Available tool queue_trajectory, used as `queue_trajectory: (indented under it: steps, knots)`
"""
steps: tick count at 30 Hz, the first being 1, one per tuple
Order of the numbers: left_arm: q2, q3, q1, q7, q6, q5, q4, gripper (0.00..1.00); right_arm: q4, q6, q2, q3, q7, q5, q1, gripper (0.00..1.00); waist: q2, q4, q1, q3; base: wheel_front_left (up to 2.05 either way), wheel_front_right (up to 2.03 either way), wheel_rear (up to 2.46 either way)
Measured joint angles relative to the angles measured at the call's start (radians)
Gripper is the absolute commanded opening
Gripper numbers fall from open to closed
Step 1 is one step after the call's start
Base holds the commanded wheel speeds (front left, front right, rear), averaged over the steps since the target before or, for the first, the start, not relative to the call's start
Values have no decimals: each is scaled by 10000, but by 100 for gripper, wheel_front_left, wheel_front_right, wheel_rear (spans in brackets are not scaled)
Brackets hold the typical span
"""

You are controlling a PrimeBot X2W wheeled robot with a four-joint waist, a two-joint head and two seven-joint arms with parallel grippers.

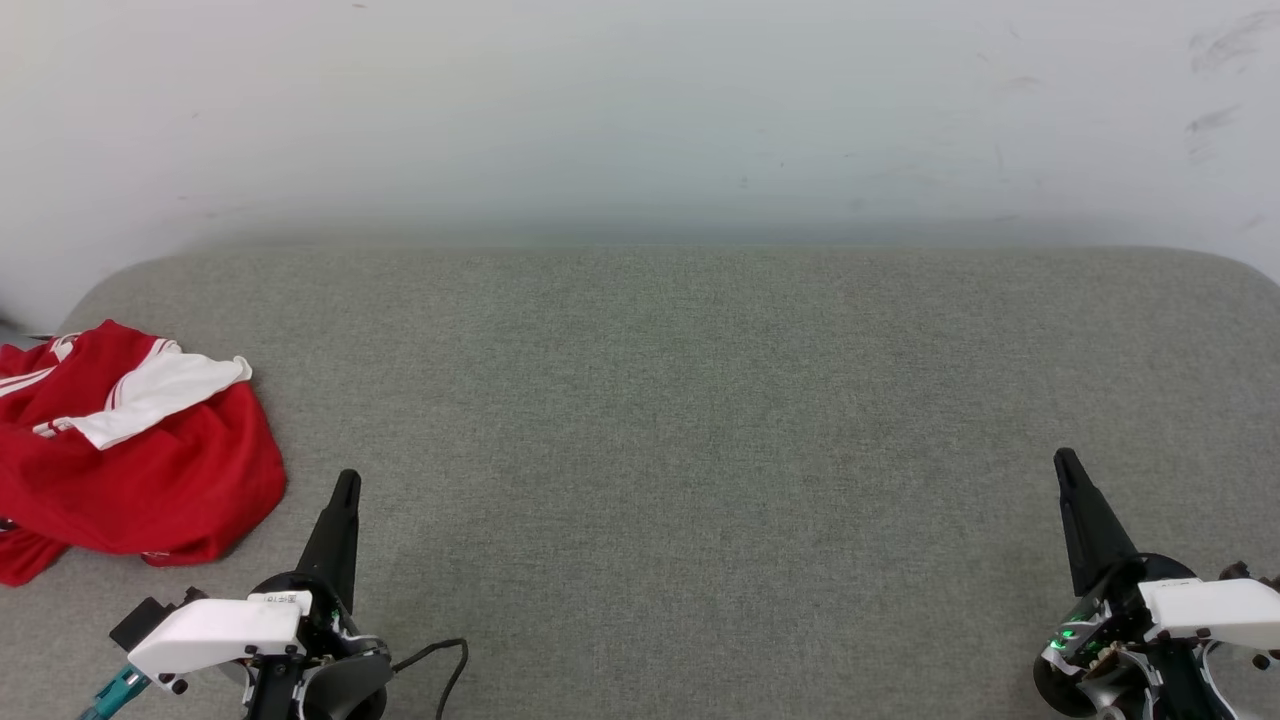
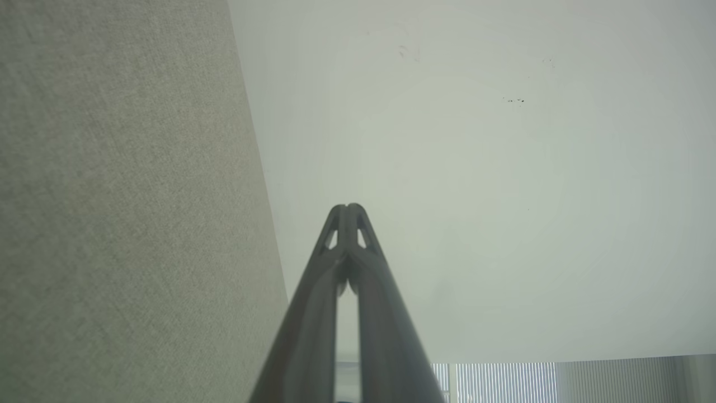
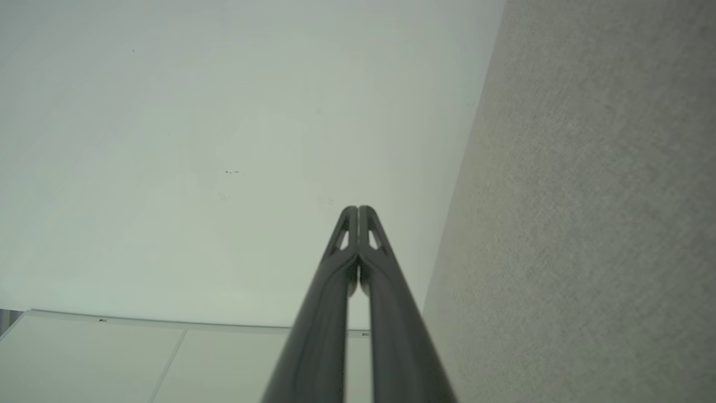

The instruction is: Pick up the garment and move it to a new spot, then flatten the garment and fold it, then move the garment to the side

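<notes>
"On the far left of the pad (image 1: 700, 400), is that the shirt (image 1: 150, 480)?"

"Yes. It's all bunched up, with a white sleeve (image 1: 160, 395) on top. I think nobody has grabbed it yet."

"Why do the claws sit so low?"

"They rest at the front. The left claw (image 1: 345, 482) is just beside the shirt, so it looks best for the grab. The right claw (image 1: 1065, 460) is far off. Both are pressed together and hold nothing."

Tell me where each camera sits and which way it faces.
Head: on the robot's head, looking down at the grey surface with the garment at left; left gripper and right gripper show.
Left wrist: on that wrist, looking along its shut jaws toward the wall.
Right wrist: likewise, along its own shut jaws.
Shared: both wrist views catch the grey surface and wall.
</notes>
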Motion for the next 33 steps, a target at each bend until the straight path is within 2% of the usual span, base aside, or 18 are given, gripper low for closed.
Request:
queue_trajectory:
  steps: [13,14,24,33]
  knots:
    - [0,-2,0,0,0,0,0,0,0,0,0,0,0,0,0,0,0,0,0,0,0,0,0]
    - [0,0,0,0,0,0,0,100,0,0,0,0,0,0,0,100,0,0,0,0,0,0,0]
    - [-42,-98,407,-270,4,171,247,100,343,-4,8,42,-276,-290,465,100,0,-2,0,9,0,0,0]
    - [-40,38,407,-704,38,1592,-81,100,-190,-2,10,-6,-698,-1996,484,100,0,1,2,32,0,0,0]
